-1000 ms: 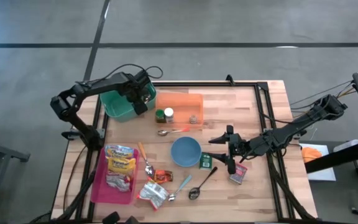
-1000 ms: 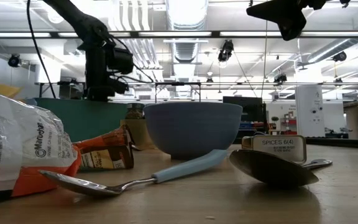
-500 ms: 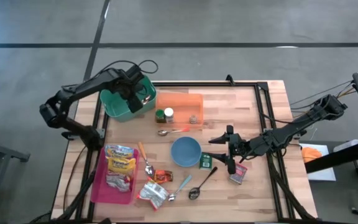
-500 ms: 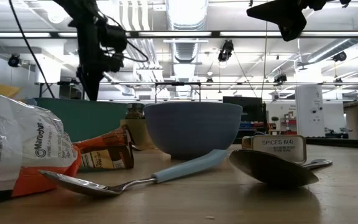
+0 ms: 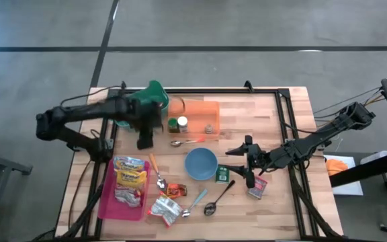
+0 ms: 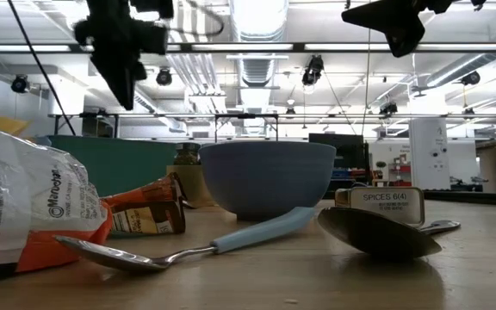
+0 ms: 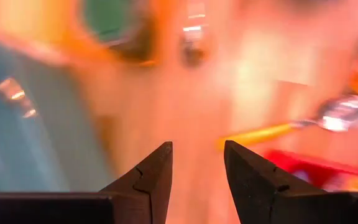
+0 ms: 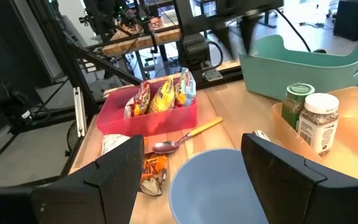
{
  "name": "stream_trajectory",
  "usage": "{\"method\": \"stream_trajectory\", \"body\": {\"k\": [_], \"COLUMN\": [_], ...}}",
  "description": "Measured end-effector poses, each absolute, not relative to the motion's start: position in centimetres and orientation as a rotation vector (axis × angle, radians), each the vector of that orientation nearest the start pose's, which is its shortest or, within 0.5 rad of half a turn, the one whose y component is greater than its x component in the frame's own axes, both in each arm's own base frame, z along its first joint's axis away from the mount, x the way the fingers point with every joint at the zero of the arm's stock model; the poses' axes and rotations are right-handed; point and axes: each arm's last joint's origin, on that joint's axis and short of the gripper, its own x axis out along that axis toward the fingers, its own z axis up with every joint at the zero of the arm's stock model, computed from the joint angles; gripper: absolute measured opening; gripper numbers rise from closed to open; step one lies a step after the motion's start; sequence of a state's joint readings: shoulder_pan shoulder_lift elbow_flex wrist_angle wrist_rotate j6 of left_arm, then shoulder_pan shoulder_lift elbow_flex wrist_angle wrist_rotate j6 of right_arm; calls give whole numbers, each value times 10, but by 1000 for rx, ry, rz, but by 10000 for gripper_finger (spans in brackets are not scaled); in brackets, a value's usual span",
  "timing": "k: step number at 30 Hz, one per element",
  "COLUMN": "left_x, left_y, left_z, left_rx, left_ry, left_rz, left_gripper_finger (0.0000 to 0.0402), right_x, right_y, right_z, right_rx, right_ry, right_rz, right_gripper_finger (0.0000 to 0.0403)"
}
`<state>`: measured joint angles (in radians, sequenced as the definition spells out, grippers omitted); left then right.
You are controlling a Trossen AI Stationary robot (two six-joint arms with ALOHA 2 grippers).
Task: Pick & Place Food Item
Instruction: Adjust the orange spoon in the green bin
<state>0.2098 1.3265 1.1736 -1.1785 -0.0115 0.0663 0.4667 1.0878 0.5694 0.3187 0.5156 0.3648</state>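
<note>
Yellow snack bags [image 5: 130,178]: lying in a row in the pink tray [image 5: 106,202] at the table's left front; nothing is touching them.
Other food: an orange wrapper [image 5: 175,190] and a silver packet [image 5: 166,210] are lying on the wood just beside the tray; two spice jars [image 5: 177,124] are standing upright at the edge of the orange tray [image 5: 197,107]; a green spices tin [image 5: 222,174] is sitting just beside the blue bowl [image 5: 201,163].
Left gripper [image 5: 144,140]: hanging above bare wood between the teal bin [image 8: 303,62] and the pink tray, near the spice jars; its fingers [image 7: 157,171] are standing a narrow gap apart and gripping nothing.
Right gripper [image 5: 242,166]: hovering to the right of the blue bowl, above the spices tin; its jaws are spread wide and carrying nothing.
Cutlery: a yellow-handled spoon [image 5: 158,176] is lying next to the pink tray; a blue-handled spoon [image 5: 195,202] and a black spoon [image 5: 217,198] are lying in front of the bowl.
Red packet [image 5: 258,187]: lying on the wood under the right arm.
</note>
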Motion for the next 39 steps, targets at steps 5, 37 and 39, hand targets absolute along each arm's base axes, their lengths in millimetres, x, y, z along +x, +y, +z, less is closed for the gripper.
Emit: {"method": "stream_trajectory", "body": {"k": [5, 37, 39], "left_x": [240, 262, 266], "left_y": [-17, -127, -130], "left_z": [289, 177, 171], "left_rx": [-106, -31, 6], "left_ry": [1230, 1109, 1122], "left_rz": [62, -32, -35], "left_gripper_finger": [148, 148, 148], "right_x": [213, 214, 215], "right_y": [91, 92, 92], "right_z": [250, 250, 248], "right_rx": [291, 300, 297], "right_ry": [164, 153, 158], "right_rz": [-82, -83, -84], "right_gripper_finger": [265, 265, 265]}}
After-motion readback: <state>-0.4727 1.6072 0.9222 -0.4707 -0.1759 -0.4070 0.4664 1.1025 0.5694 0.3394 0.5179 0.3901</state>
